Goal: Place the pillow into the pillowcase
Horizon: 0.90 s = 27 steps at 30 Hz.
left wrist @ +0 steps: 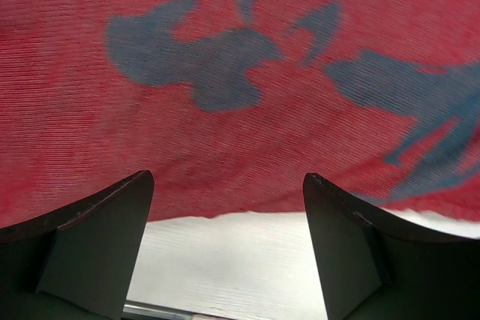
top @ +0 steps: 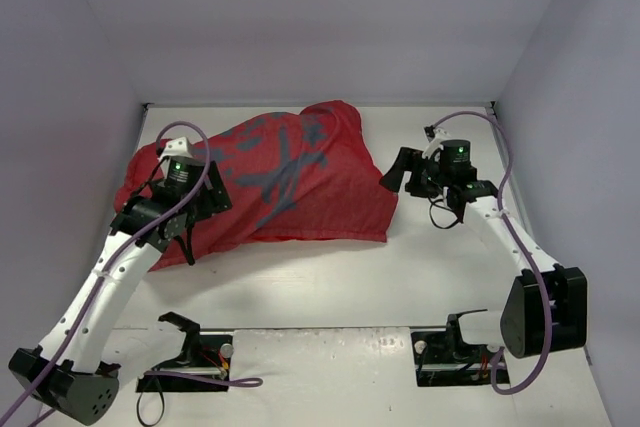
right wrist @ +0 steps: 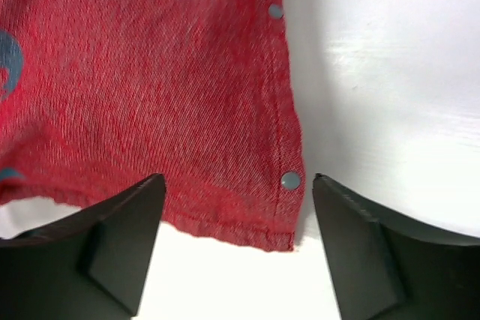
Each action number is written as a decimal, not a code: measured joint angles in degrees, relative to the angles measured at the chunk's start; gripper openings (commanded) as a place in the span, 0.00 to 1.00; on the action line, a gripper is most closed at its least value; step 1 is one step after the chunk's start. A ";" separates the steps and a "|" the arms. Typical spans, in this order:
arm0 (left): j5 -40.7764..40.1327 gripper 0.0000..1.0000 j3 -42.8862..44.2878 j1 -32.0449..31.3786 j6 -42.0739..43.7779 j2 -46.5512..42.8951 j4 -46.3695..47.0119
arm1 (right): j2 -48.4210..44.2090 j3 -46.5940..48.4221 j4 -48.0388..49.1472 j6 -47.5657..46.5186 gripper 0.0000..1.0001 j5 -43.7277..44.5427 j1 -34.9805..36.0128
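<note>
The red pillowcase [top: 290,182] lies puffed up across the middle of the table, with dark blue-grey print on its top. No white pillow shows in any view. My left gripper [top: 186,232] is open at the pillowcase's near left edge. In the left wrist view the fabric [left wrist: 225,95] fills the frame beyond the open gripper [left wrist: 227,177], with a white surface below its edge. My right gripper [top: 400,169] is open just off the pillowcase's right end. In the right wrist view the near right corner of the pillowcase [right wrist: 150,95] lies between the open gripper's [right wrist: 238,179] fingers, untouched.
Grey snap buttons [right wrist: 290,180] run along the pillowcase's right hem. Two black stands [top: 190,347] [top: 455,342] sit at the table's near edge by the arm bases. White walls close in the table on the left, back and right.
</note>
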 measured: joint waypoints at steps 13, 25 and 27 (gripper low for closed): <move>3.58 0.81 -0.07 11.80 6.16 2.10 -2.95 | 9.44 9.29 0.07 -10.97 1.00 -3.89 11.41; 8.41 0.62 -1.22 15.80 9.22 15.87 -2.45 | 24.48 13.70 0.13 -18.49 0.74 -1.88 17.46; 9.97 0.32 -1.11 17.00 10.08 18.56 -1.84 | 25.09 14.16 -0.11 -19.45 0.40 -1.97 19.34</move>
